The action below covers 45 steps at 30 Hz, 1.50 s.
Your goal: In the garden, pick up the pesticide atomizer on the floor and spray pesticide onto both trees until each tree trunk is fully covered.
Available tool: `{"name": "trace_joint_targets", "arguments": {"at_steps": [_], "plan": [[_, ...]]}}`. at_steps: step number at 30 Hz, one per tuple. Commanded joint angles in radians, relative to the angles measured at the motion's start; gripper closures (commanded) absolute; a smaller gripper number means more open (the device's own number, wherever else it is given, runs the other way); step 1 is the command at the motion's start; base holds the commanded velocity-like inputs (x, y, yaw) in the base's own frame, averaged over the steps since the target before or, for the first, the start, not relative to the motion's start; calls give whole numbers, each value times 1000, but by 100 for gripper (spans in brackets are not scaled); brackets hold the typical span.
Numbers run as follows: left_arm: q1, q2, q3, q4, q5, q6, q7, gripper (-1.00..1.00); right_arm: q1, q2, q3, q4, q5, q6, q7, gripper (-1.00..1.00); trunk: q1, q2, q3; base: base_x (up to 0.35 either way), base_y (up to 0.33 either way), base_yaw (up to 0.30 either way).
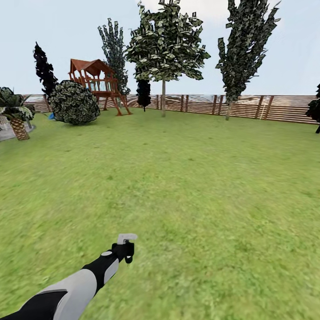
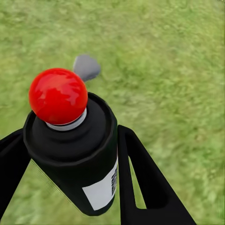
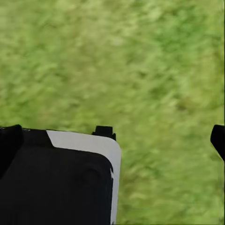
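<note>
My left gripper (image 1: pixel 127 252) is low in the head view, stretched out over the lawn and shut on the pesticide atomizer (image 1: pixel 126 239), whose pale trigger head sticks up above it. In the left wrist view the atomizer (image 2: pixel 77 154) is a black bottle with a red tip and a white label, clamped between the two black fingers (image 2: pixel 140 180) of the left gripper (image 2: pixel 75 164). A tree (image 1: pixel 165 42) with a straight bare trunk (image 1: pixel 163 98) stands far ahead by the fence. My right gripper (image 3: pixel 161 136) hangs open over grass.
A brown slatted fence (image 1: pixel 249 106) closes the far side of the lawn. A wooden playset (image 1: pixel 98 82), a round bush (image 1: pixel 74 102) and a short palm (image 1: pixel 18 120) stand at the far left. Another leafy tree (image 1: pixel 243 44) rises at the right.
</note>
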Motion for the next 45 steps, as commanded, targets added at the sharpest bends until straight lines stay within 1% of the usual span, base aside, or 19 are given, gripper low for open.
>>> {"name": "trace_joint_targets", "arguments": {"at_steps": [1,5,8,45], "plan": [[-1,-1,9,1,-7,-3,-3,100,-1,4,3,1,2,-29,-24,-100,1,-1,-2,350,0,0],[-1,-1,9,1,-7,-3,-3,100,-1,27,3,3,5,-65,-61,-100,1,-1,-2,350,0,0],[-1,-1,9,1,-7,-3,-3,100,-1,32,3,4,7,-70,-66,-100,1,-1,-2,350,0,0],[-1,-3,8,4,-6,-3,-3,100,-1,32,3,3,10,-73,-68,-100,1,-1,-2,350,0,0]]}}
